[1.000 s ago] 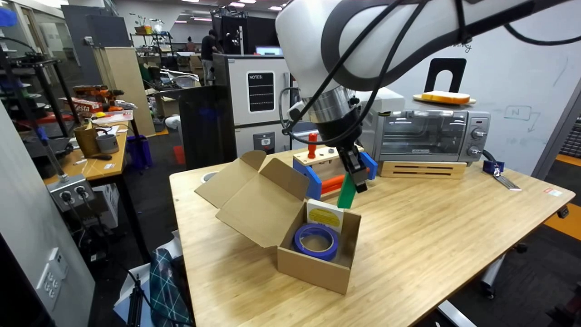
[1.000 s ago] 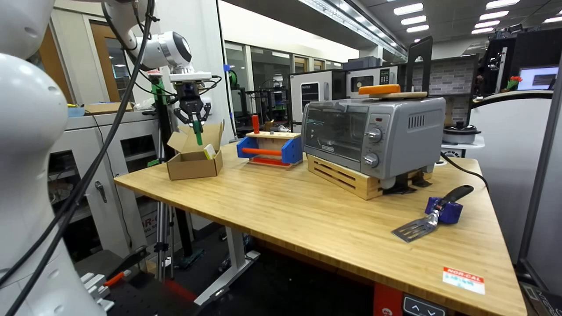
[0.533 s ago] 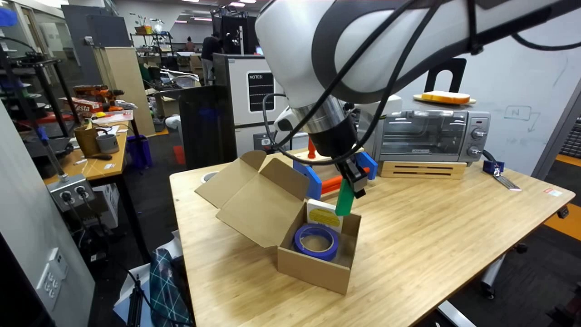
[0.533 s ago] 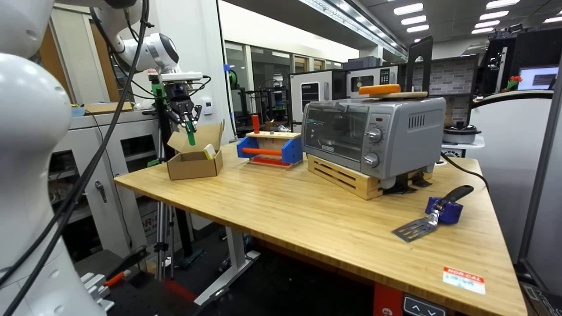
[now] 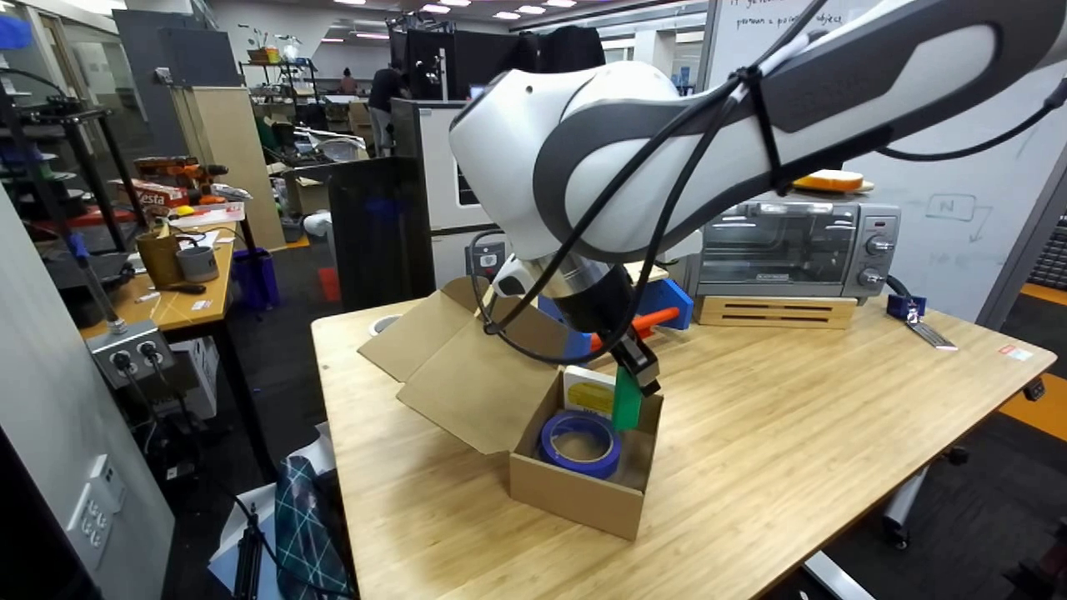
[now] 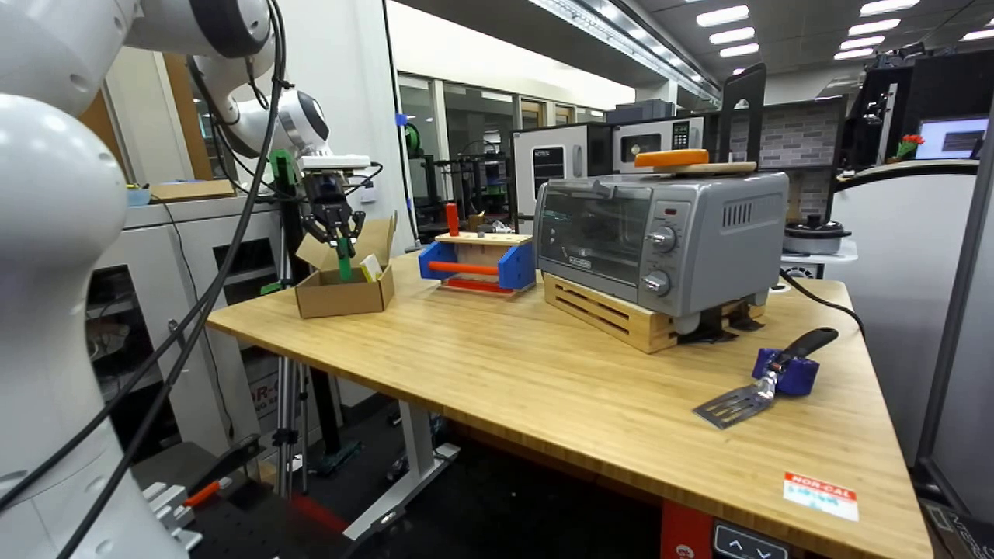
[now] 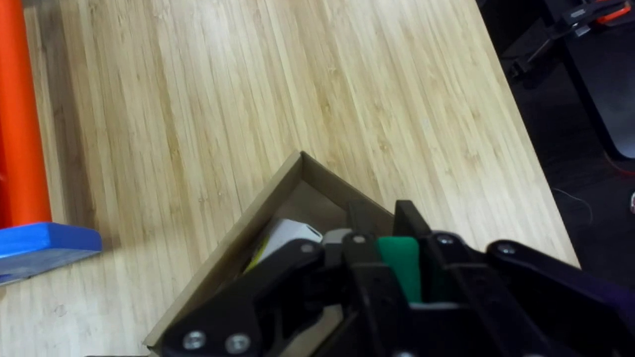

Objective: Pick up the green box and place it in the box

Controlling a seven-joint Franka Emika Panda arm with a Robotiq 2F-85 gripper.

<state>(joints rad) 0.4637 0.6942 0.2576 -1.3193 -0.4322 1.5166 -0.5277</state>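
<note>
The green box (image 5: pixel 627 404) is a small bright green block hanging upright from my gripper (image 5: pixel 642 377). My gripper is shut on the green box in both exterior views (image 6: pixel 342 239); the wrist view also shows the green box (image 7: pixel 403 265) between the fingers. The box (image 5: pixel 575 504) is an open brown cardboard carton on the table, also in an exterior view (image 6: pixel 342 301) and the wrist view (image 7: pixel 342 186). The green box's lower end is at about the carton's rim height, over its opening. Whether it touches anything inside is hidden.
The carton holds a blue tape roll (image 5: pixel 583 471) and a white-and-yellow carton (image 5: pixel 586 385). Its lid and flaps (image 5: pixel 475 375) stand open to one side. A red-and-blue toy tray (image 6: pixel 475 269) stands close by. A toaster oven (image 6: pixel 660 241) and a spatula (image 6: pixel 738 404) are farther along the table.
My gripper has moved down with the green box in it, from above the carton to its opening. The carton and its contents have not moved.
</note>
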